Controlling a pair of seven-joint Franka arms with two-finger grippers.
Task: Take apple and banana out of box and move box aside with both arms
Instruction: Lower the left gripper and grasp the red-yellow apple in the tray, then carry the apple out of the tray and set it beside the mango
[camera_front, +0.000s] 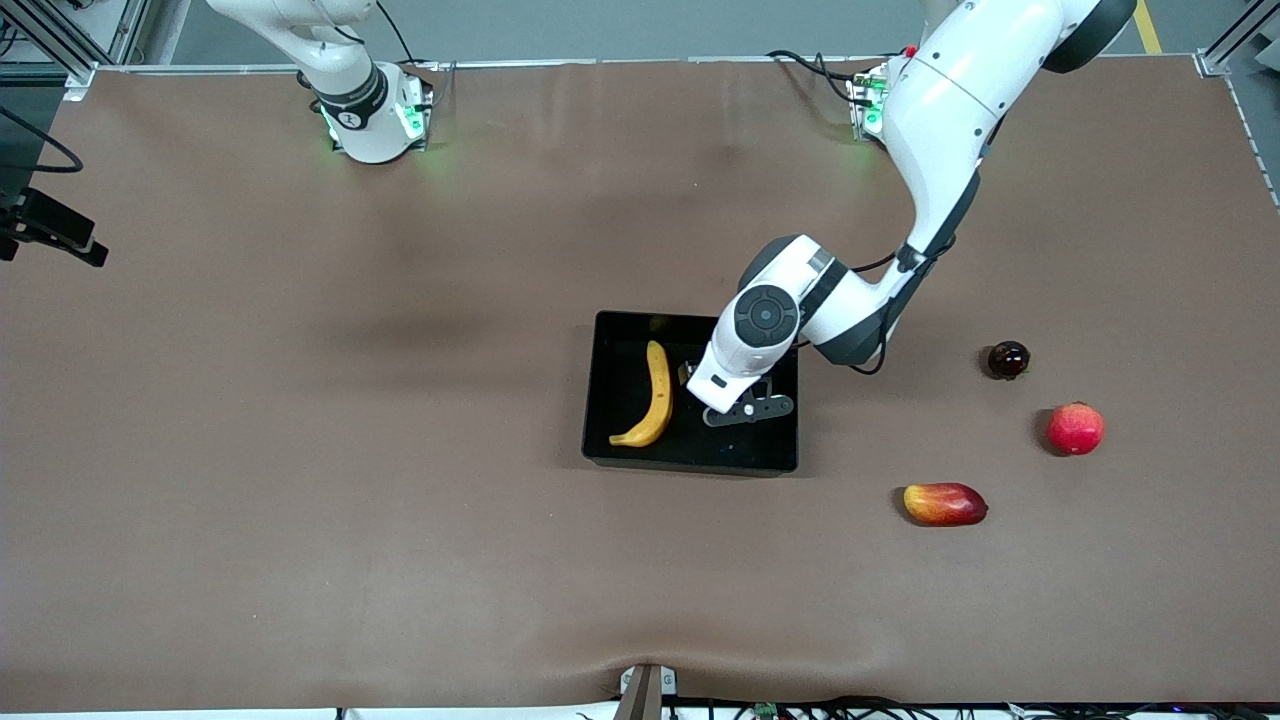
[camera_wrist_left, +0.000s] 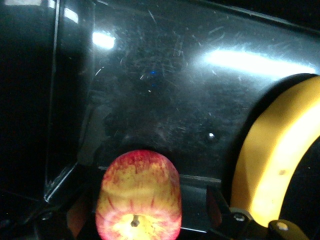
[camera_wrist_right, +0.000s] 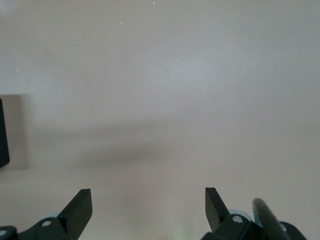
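Observation:
The black box (camera_front: 690, 462) sits mid-table. The yellow banana (camera_front: 655, 395) lies in it toward the right arm's end and also shows in the left wrist view (camera_wrist_left: 280, 165). My left gripper (camera_front: 745, 408) is low inside the box beside the banana. In the left wrist view the red-and-yellow apple (camera_wrist_left: 138, 195) sits between the left gripper's (camera_wrist_left: 145, 202) open fingers, over the box floor (camera_wrist_left: 165, 75). The hand hides the apple in the front view. My right gripper (camera_wrist_right: 148, 205) is open and empty over bare table; it is at the left edge of the front view.
On the table toward the left arm's end lie a dark red round fruit (camera_front: 1008, 359), a solid red round fruit (camera_front: 1075, 428) and an oblong red-yellow mango (camera_front: 945, 504), the mango nearest the front camera. A black edge (camera_wrist_right: 2, 132) shows in the right wrist view.

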